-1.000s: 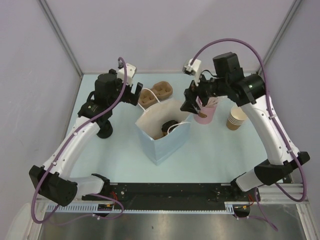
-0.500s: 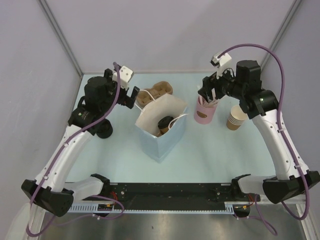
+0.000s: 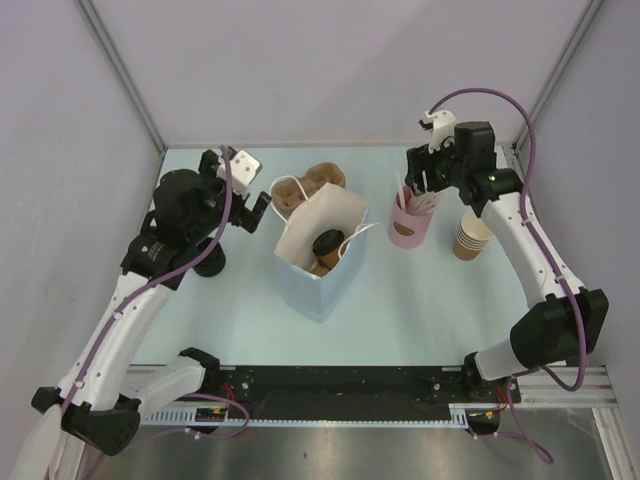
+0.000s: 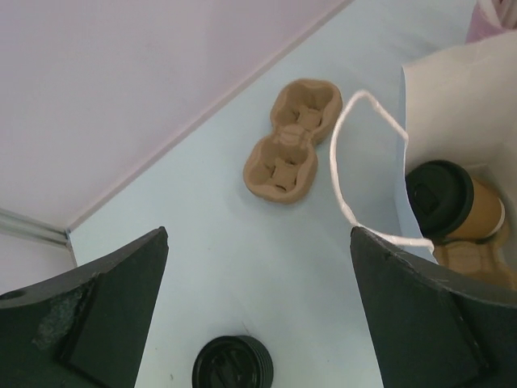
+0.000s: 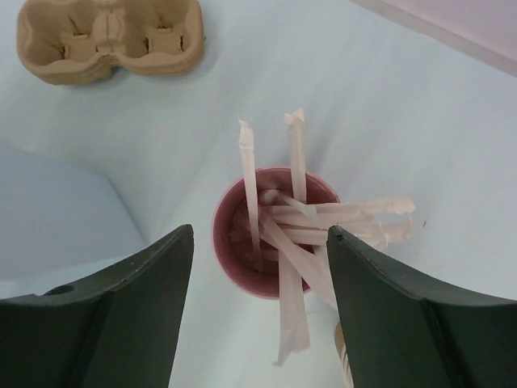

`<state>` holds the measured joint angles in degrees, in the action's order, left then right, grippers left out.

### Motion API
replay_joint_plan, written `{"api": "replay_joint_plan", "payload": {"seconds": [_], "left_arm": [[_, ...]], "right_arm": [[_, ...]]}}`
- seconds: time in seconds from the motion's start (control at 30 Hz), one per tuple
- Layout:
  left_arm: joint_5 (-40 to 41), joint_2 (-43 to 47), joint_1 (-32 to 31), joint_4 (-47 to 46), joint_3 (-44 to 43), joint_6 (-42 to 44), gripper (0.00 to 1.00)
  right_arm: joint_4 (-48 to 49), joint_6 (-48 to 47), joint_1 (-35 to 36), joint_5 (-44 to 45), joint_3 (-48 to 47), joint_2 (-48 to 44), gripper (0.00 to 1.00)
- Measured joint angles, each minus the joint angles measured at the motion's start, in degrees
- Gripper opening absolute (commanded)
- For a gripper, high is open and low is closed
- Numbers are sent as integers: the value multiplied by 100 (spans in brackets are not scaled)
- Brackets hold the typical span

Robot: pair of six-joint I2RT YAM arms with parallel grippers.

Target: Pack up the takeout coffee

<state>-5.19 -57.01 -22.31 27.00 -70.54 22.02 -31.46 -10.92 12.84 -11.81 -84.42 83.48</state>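
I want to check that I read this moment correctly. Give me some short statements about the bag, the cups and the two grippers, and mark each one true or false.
1. The lidded coffee cup is inside the paper bag. True.
2. The right gripper is shut on a straw. False: it is open above the pink cup and grips none of the straws.
3. A cardboard cup carrier lies on the table, outside the bag. True.
4. The left gripper holds a black lid. False: it is open and empty; a loose black lid lies on the table.
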Motion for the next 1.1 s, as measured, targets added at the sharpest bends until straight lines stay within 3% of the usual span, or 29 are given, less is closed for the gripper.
{"api": "replay_joint_plan", "payload": {"seconds": [0.1,0.37,0.67,0.77,1.0,1.1], "left_arm": [[2,-13,22,81,221,0,99],[50,573,170,306,629,9,100],[-22,1246,472,203,1506,-9,100],[-155,1250,658,188,1558,-59,99],[-474,1257,879,92,1587,-151,99],[-584,1259,920,55,1648,-166,100]], "right_arm": [[61,-2,4,72,0,247,65],[201,-2,4,293,55,610,61],[442,-17,4,457,389,612,46],[483,-28,4,498,457,612,39],[654,-48,4,557,544,612,7],[669,-39,4,557,579,612,0]]}}
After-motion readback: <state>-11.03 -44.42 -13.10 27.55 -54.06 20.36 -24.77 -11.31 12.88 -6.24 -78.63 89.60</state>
